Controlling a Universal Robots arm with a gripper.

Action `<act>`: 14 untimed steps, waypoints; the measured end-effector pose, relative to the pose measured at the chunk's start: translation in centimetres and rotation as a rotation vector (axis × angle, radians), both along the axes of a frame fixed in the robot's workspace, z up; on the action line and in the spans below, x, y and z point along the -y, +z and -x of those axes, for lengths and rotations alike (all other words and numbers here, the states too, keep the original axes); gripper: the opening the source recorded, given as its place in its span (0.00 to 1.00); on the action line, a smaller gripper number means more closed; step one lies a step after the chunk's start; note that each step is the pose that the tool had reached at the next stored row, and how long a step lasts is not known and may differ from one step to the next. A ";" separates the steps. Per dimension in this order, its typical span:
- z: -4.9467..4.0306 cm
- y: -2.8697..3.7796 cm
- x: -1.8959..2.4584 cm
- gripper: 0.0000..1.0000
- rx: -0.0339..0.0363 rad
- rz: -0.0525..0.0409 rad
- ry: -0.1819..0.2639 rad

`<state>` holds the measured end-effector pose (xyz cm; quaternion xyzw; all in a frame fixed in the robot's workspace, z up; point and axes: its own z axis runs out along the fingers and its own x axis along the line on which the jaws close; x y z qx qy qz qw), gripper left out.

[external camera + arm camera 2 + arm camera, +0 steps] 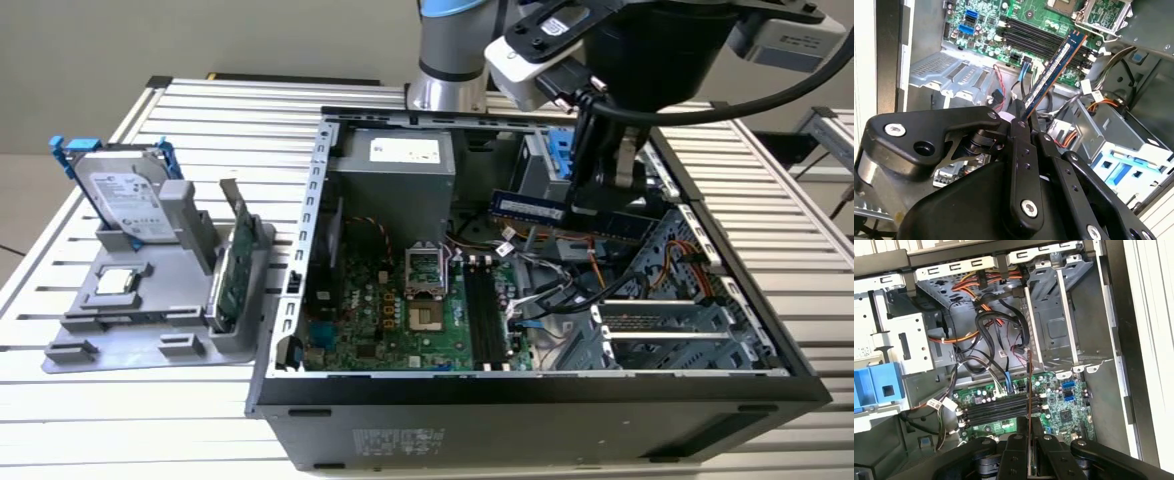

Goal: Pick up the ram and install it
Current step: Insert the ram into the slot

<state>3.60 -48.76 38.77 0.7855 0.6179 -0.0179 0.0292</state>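
The ram [534,208] is a slim blue-green stick hanging level over the open computer case [534,385], above its cables and well clear of the board. My gripper [603,195] is shut on the middle of it. The second wrist view shows the ram [1054,67] reaching out from my gripper [1023,119] toward the dark memory slots [1036,42] on the green motherboard. From the first wrist view the ram [1029,385] appears edge-on, a thin line rising from my gripper [1030,429] and crossing over the memory slots [994,407].
On the exterior view's left a grey holder [134,335] carries a silver hard drive in a blue frame [127,195], a green expansion card [238,270] and a small chip [118,282]. Orange and black cables [984,315] and metal drive cages [1054,325] crowd the case near the slots.
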 end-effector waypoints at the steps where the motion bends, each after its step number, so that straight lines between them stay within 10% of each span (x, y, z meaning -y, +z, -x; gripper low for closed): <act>1: 0.00 0.00 0.00 0.00 0.0001 0.0000 -0.006; 14: 0.00 -0.03 0.00 0.00 0.0001 -0.0001 -0.083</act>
